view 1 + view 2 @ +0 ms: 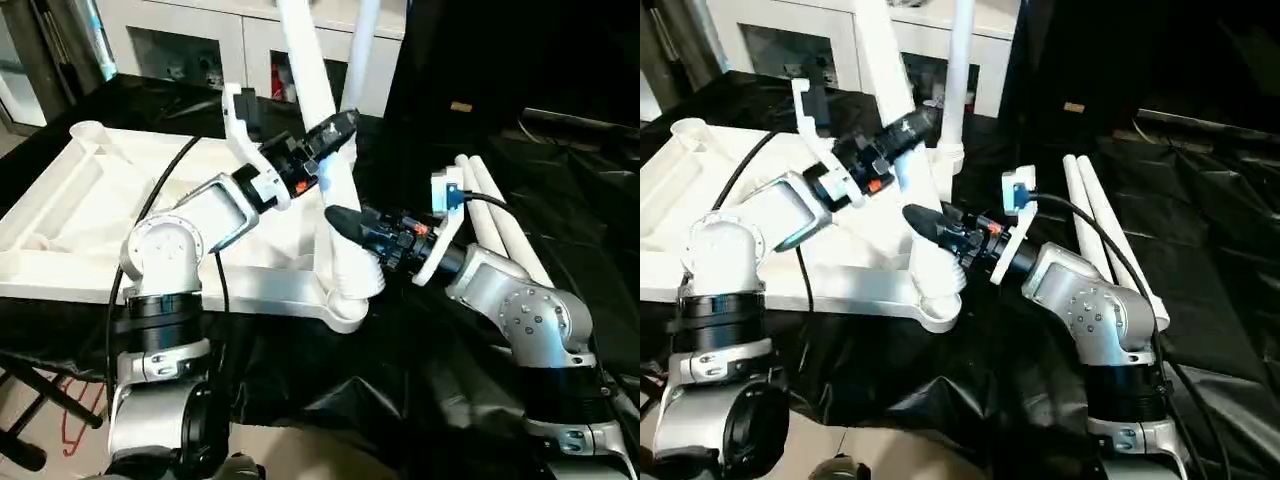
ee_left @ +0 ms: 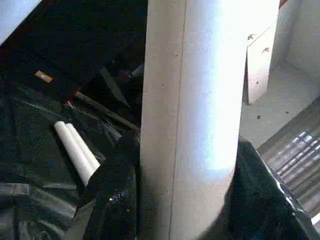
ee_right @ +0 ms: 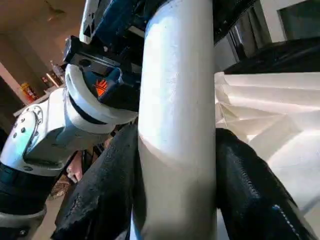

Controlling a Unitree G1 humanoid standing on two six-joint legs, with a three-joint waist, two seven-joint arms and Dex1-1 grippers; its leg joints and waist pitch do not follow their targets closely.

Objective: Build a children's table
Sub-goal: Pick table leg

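Leg (image 1: 322, 150): stands in near corner socket of upturned tabletop (image 1: 90, 215). My left gripper (image 1: 335, 130) clasps it high, right gripper (image 1: 345, 222) low, steadying for seating. Spare legs (image 1: 500, 225) lie right.

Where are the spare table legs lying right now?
The two spare legs lie side by side on the black sheet at the robot's right, just beyond its right arm, apart from the upturned tabletop.
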